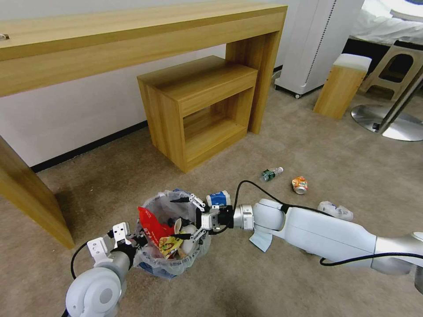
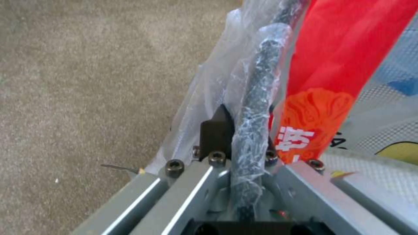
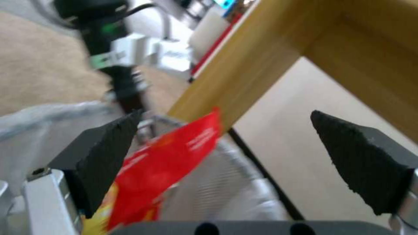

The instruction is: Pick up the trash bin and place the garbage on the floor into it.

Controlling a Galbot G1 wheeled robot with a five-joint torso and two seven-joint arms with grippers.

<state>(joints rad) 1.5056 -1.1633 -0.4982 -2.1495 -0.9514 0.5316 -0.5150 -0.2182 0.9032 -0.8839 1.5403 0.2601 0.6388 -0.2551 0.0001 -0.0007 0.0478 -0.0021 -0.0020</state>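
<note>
we are pinching the trash bin (image 1: pixel 169 259) rim on the floor (image 1: pixel 308 149) with our left gripper (image 2: pixel 244 130); our right gripper (image 1: pixel 187 218), spread wide, is hovering over it and risking snagging the liner, tipping it.

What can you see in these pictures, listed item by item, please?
Bin: one, clear-lined, on carpet, holding red wrapper, cups, yellow packet.
Cup: one, blue-white, behind bin.
Bottle: one, clear, carpet.
Can: one, orange, beside bottle.
Wad: one, white, beyond right arm.
Mask: one, blue, under right arm.
Desk: one, wooden, by wall.
Cabinet: one, wooden, under desk.
Left gripper: shut on bin rim.
Right gripper: open over bin.
</note>
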